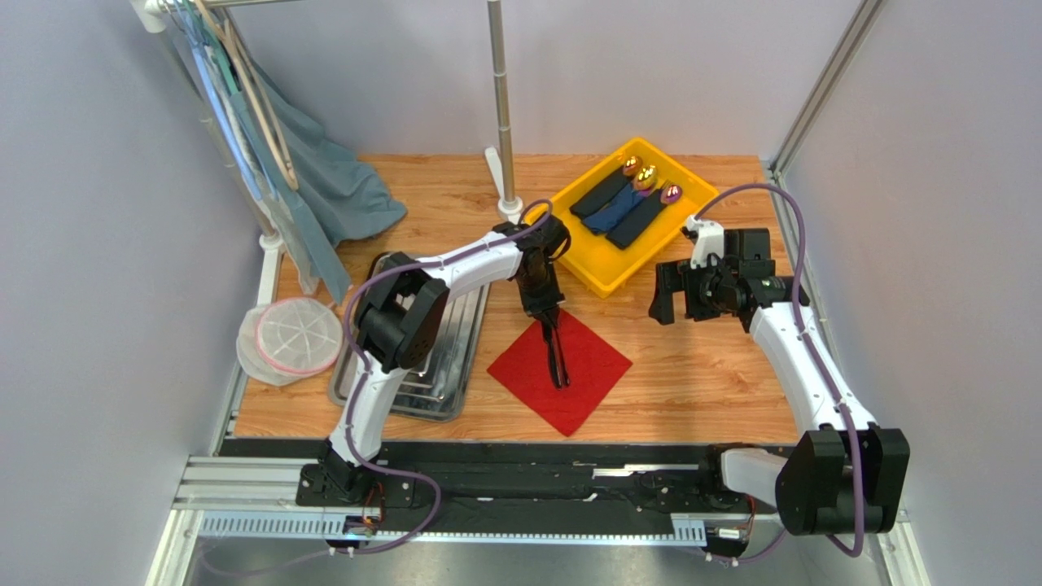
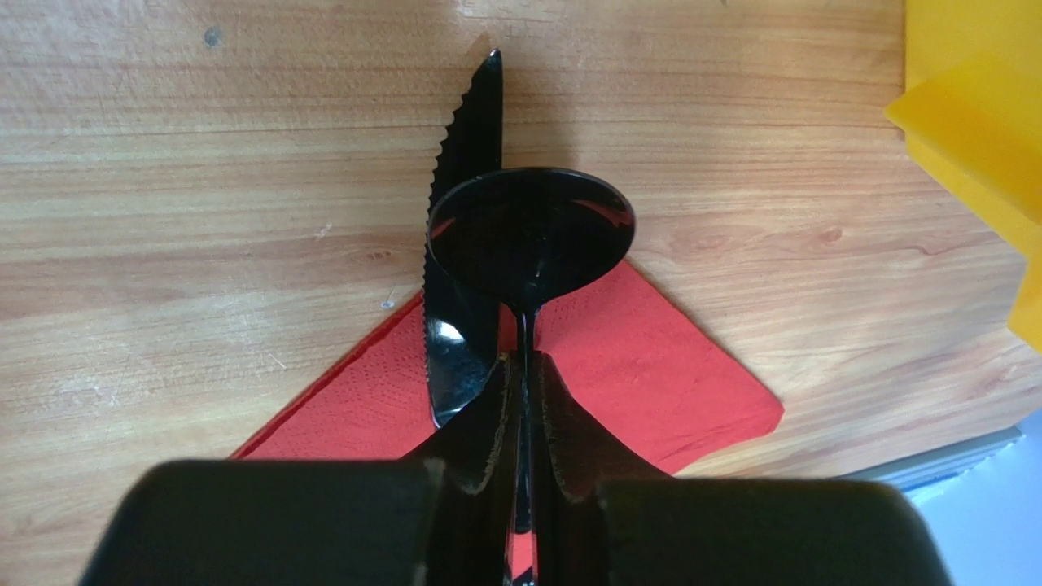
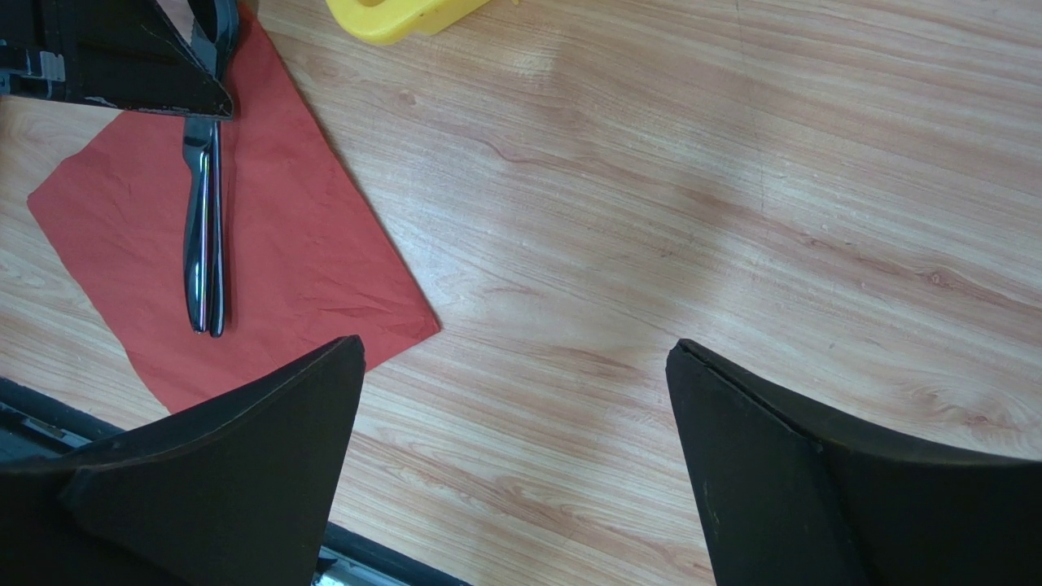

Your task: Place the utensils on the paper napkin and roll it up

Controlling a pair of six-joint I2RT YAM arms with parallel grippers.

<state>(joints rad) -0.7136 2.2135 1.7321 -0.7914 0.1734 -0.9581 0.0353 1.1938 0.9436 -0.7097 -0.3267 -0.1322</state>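
On the wood table [image 1: 734, 366], the left gripper [image 2: 524, 372] pinches the slippery-looking spoon [image 2: 532, 232] by its thin neck over the floppy paper napkin [image 2: 667, 366]. The right gripper [image 3: 514, 348] gapes wide.

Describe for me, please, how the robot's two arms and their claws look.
The white-and-black left arm and its twin right arm have white tubular links, bulky black joint housings and a purple cable looping alongside each. The black left claw and black right claw each have two wedge-shaped matte fingers; no markings show.
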